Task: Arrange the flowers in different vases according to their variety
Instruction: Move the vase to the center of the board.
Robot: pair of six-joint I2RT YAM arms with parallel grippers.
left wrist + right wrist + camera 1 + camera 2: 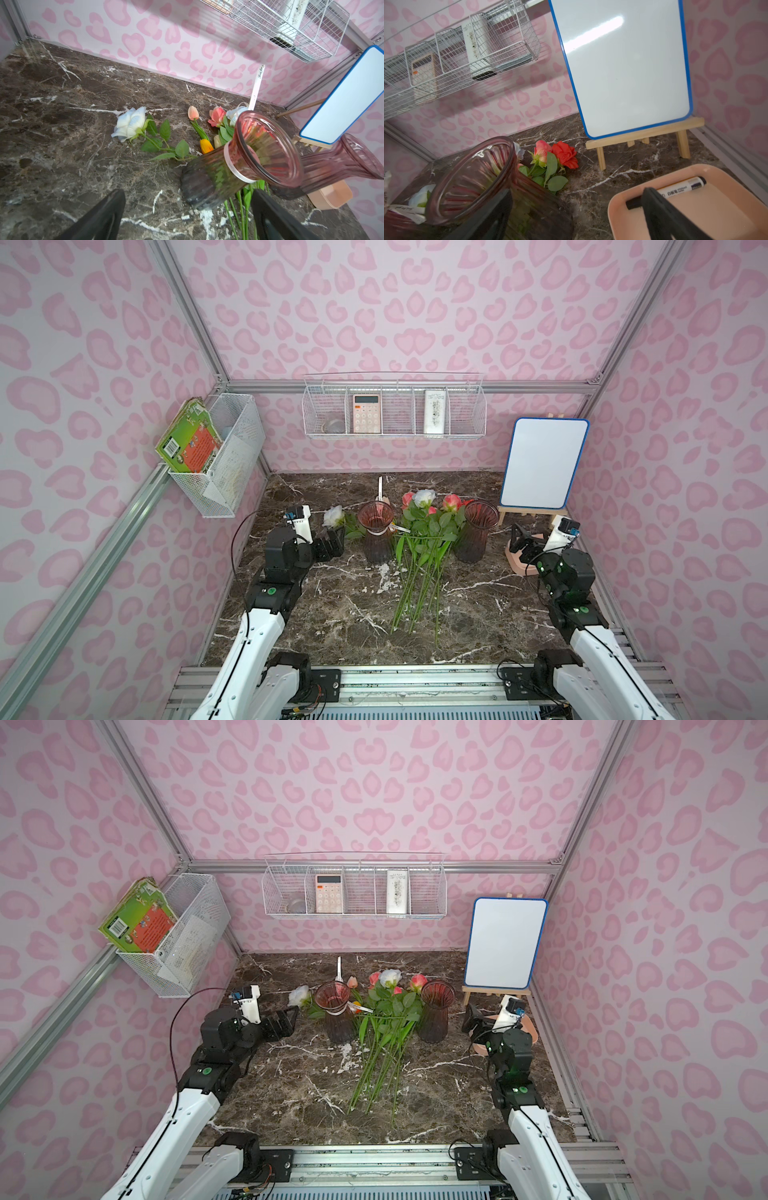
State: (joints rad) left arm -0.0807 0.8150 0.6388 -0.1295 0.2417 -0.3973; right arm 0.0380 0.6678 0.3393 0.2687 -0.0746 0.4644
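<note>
Two dark reddish ribbed glass vases stand upright mid-table: one with a white ribbon (pixel 376 537) on the left, a plain one (pixel 476 535) on the right. Between them lie the flowers (pixel 424 539), pink and white roses with their stems pointing at the front edge. A white rose (pixel 129 123) lies left of the ribbon vase, with slim tulips (pixel 193 113) beside it. A red rose (pixel 564 153) lies behind the plain vase. My left gripper (pixel 337 541) is open and empty, just left of the ribbon vase. My right gripper (pixel 521 539) is open and empty, right of the plain vase.
A whiteboard on a wooden easel (pixel 544 464) stands at the back right. Under my right gripper lies a pink tray (pixel 623 199) holding a marker (pixel 683 186). Wire baskets hang on the back wall (pixel 395 412) and the left wall (pixel 220 456).
</note>
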